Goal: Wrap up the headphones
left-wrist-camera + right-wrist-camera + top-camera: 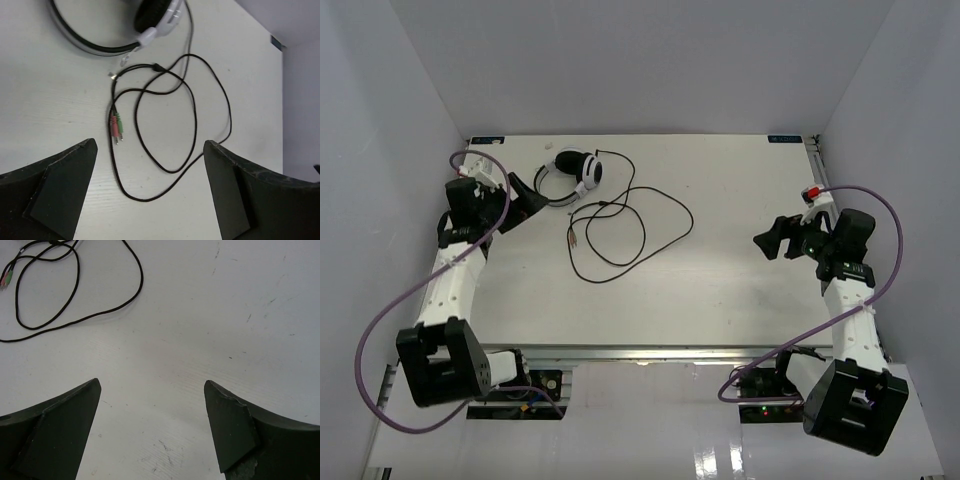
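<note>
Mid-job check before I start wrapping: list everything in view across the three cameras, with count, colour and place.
headphones: one, white with black pads, far left of the table, lying flat
cable: one, thin black, in loose loops on the table right of the headphones
plugs: two, pink and green, at the cable's end, inside the loops
table: one, white, scuffed
enclosure walls: pale grey, around the left, far and right sides of the table
arm cables: two, thick purple, one looping beside each arm
left arm: one, white and black, beside the headphones, jaws open
right arm: one, white and black, right edge, jaws open over bare table
</note>
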Action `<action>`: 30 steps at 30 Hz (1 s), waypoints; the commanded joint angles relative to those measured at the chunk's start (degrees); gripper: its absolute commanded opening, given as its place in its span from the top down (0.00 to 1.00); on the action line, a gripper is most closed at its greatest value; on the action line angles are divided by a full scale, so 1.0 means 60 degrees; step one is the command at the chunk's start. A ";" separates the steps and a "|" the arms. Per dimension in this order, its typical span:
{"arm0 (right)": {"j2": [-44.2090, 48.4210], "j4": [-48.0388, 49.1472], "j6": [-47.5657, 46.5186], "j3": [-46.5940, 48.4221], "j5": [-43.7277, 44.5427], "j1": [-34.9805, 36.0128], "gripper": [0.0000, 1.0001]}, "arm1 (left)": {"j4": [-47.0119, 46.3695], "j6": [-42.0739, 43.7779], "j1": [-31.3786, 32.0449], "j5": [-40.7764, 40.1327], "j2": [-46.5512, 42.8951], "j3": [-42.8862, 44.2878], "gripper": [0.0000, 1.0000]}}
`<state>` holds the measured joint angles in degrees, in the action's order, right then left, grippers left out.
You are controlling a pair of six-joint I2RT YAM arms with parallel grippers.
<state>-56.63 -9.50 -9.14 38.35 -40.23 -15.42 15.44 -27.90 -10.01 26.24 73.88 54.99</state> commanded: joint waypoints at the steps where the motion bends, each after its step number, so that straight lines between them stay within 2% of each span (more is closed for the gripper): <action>1: -0.0156 0.0371 -0.0876 0.0654 -0.1831 -0.0018 0.10 | -0.1825 0.0373 0.0027 0.1365 -0.0995 -0.1303 0.02; 3: -0.0797 -0.1236 -0.3946 0.1254 -0.5066 0.0187 0.10 | -0.1714 0.0193 0.0027 0.1173 -0.0724 -0.1274 0.02; 5: -0.1340 -0.1788 -0.4807 0.1670 -0.6053 0.0702 0.10 | -0.1304 -0.0040 0.0027 0.0875 -0.0054 -0.0982 0.02; 8: -0.1635 -0.1561 -0.4478 0.1772 -0.3808 0.2066 0.10 | -0.0891 -0.0355 0.0027 0.0532 0.1005 -0.0232 0.02; 10: -0.1698 -0.0752 -0.4020 0.1636 -0.1771 0.2871 0.10 | -0.0552 -0.0512 0.0014 -0.0205 0.1575 0.0419 0.03; 12: -0.1738 -0.0377 -0.3624 0.1440 -0.0889 0.3454 0.10 | 0.0028 -0.0607 0.0031 -0.0694 0.2814 0.1236 0.10; 15: -0.1677 0.0306 -0.3239 0.0884 -0.0707 0.3478 0.10 | 0.1648 -0.0891 0.0237 -0.1872 0.4792 0.3263 0.22; 19: -0.1746 0.0304 -0.3301 0.0757 -0.0829 0.3461 0.10 | 0.2837 -0.1199 0.0819 -0.3033 0.6439 0.5128 0.21; 25: -0.1752 0.0211 -0.3355 0.0669 -0.1139 0.3286 0.10 | 0.3542 -0.2130 0.1191 -0.3352 0.8704 0.7710 0.19; 26: -0.1724 0.0220 -0.3355 0.0641 -0.1205 0.3229 0.10 | 0.3775 -0.2234 0.1258 -0.3495 0.9101 0.8454 0.21; 29: -0.1680 0.0224 -0.3355 0.0619 -0.1419 0.2908 0.10 | 0.5087 -0.2197 0.1482 -0.4308 1.0265 0.9831 0.34; 30: -0.1678 0.0235 -0.3353 0.0598 -0.1464 0.2836 0.10 | 0.5463 -0.2137 0.1506 -0.4726 1.0519 1.0239 0.36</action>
<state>-67.37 -10.08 -29.27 42.31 -46.77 3.80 37.76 -39.05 -1.85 6.44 131.31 107.40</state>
